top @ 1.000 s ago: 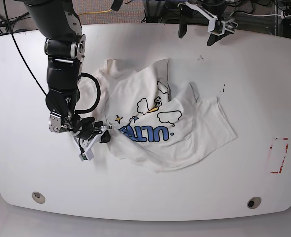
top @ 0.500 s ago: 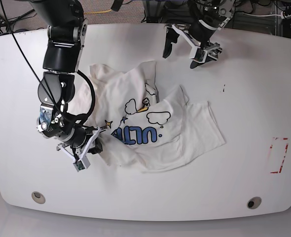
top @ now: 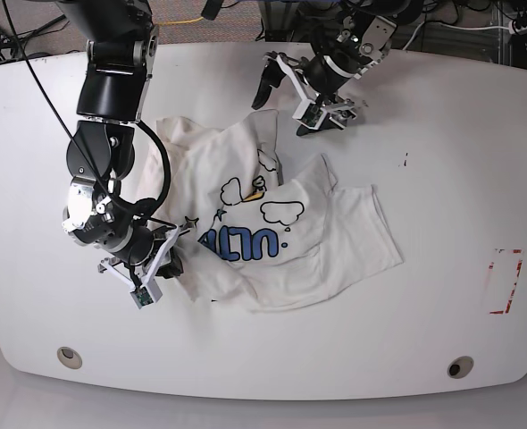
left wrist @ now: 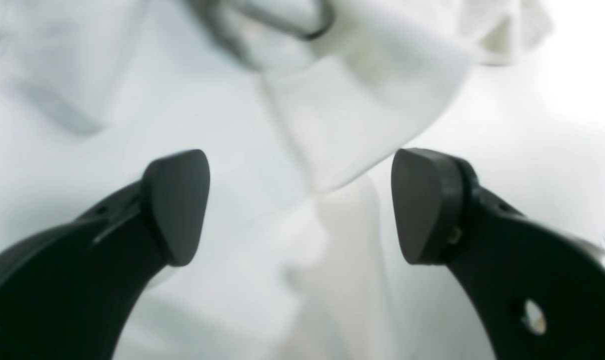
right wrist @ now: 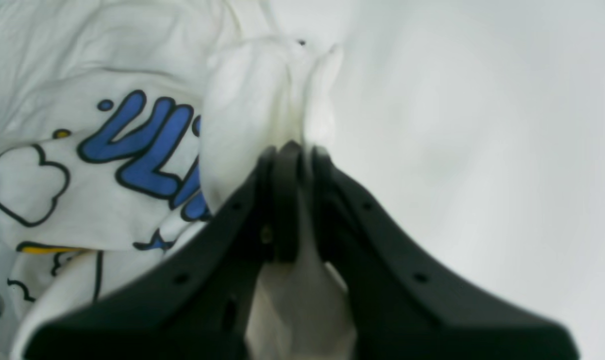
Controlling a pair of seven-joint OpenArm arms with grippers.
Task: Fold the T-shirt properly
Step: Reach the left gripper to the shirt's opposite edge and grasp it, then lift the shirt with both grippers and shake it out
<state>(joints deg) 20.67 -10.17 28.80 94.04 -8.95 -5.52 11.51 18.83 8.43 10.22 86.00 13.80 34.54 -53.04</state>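
Observation:
The T-shirt [top: 281, 223] lies crumpled mid-table, white with blue letters and black-outlined clouds facing up. My right gripper [top: 174, 264] is at its left front edge, shut on a pinched fold of white cloth; in the right wrist view the right gripper [right wrist: 288, 152] holds that fold beside the T-shirt's blue print [right wrist: 132, 145]. My left gripper [top: 287, 105] hovers open over the shirt's far edge. In the left wrist view the left gripper [left wrist: 300, 205] has its pads wide apart above a flap of the T-shirt [left wrist: 342, 115], with nothing between them.
The white table [top: 442, 161] has a red-marked rectangle [top: 505, 281] near its right edge and two round holes [top: 69, 357] [top: 460, 367] along the front. Cables and stands crowd the area behind the table's back edge.
The right gripper has dragged the shirt leftward and a little toward the front, still holding it. The left arm has come down from the back edge to the shirt's far edge, staying open.

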